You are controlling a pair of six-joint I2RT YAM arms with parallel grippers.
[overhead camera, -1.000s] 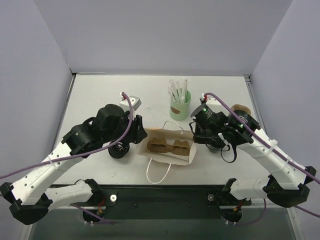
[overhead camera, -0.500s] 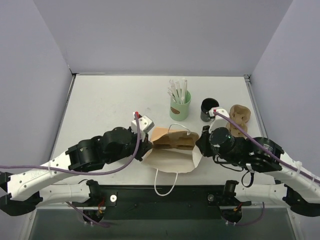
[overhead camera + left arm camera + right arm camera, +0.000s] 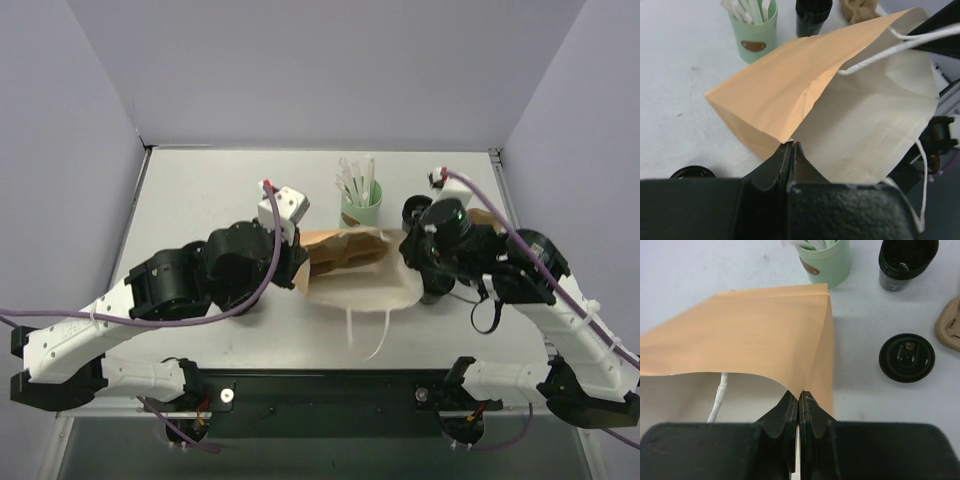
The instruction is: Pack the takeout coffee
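The takeout coffee (image 3: 906, 357), a black cup seen from above with its round lid on, stands on the table just right of the brown paper bag (image 3: 750, 335); the right arm hides it in the top view. My left gripper (image 3: 792, 144) is shut on the bag's (image 3: 790, 90) left rim fold. On the opposite rim fold my right gripper (image 3: 800, 393) is shut too. Between them the bag (image 3: 360, 285) lies stretched, its white inside and string handles showing. In the top view the left gripper (image 3: 300, 268) and right gripper (image 3: 410, 262) flank its mouth.
A mint-green cup of straws (image 3: 360, 205) stands behind the bag. Right of it sits an open black cup (image 3: 907, 260), then a tan cardboard carrier (image 3: 950, 325). Another round black thing (image 3: 692, 172) peeks out beside my left gripper.
The left gripper has shut on the bag's rim. Both arms have moved away from the near edge, and the bag's mouth is now spread wider between them, with the handles trailing toward the front.
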